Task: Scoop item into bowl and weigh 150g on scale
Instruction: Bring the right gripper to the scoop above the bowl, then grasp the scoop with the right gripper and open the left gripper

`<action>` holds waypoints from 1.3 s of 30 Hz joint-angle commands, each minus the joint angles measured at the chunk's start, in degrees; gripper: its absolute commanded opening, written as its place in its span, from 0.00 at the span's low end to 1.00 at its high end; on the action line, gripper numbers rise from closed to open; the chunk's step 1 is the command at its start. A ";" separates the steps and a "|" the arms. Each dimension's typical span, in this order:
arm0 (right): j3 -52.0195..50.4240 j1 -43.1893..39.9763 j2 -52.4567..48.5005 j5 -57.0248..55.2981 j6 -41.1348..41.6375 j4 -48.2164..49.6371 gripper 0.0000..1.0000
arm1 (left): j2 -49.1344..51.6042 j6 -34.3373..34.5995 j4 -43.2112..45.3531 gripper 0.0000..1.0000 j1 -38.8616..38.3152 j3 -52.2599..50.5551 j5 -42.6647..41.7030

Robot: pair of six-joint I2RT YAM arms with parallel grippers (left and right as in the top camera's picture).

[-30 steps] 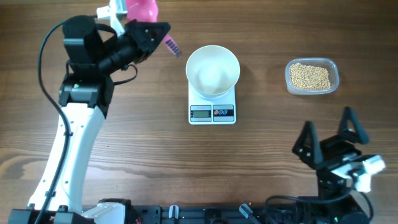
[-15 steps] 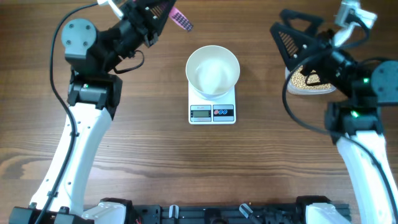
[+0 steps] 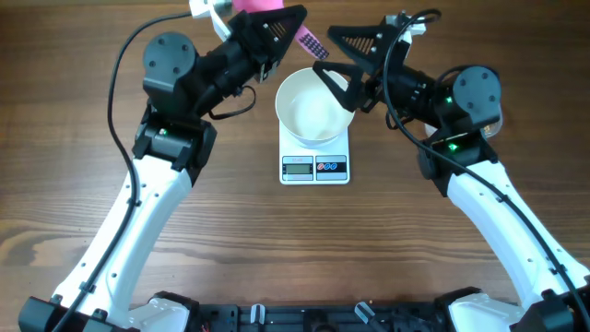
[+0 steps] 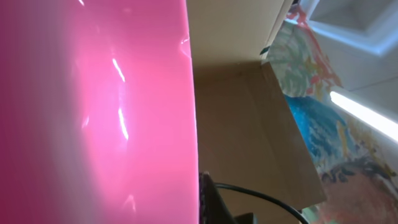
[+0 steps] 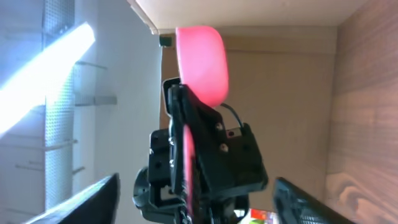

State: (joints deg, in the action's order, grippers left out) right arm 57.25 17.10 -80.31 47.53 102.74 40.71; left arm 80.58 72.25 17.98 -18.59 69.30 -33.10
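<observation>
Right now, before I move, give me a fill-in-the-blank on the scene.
The bowl sits on the ___. The bowl holds ___. The left gripper grips a ___ scoop. The right gripper has its jaws ___.
Missing: scale; nothing; pink; open.

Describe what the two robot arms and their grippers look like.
The left arm and right arm each have a long white link topped by rounded black joint housings, with thin black cables looping alongside. The left gripper and right gripper are black with pointed triangular fingers. Green lights glow on the right arm.
</observation>
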 commanded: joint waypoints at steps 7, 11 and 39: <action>0.63 1.68 0.37 -2.56 -2.27 -1.44 0.47 | 0.11 1.95 -4.00 0.04 -4.11 0.46 3.56; 0.63 1.68 0.37 -3.21 -2.21 -1.79 0.35 | 0.11 1.95 -4.15 0.04 -4.50 0.46 4.31; 0.63 1.68 0.37 -5.66 0.94 -4.59 0.23 | 0.11 3.19 -7.15 0.04 -4.57 0.46 7.26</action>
State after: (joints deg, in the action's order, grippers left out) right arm 57.25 18.52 -80.31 42.96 102.83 35.97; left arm 80.60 74.06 10.63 -22.79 69.30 -26.79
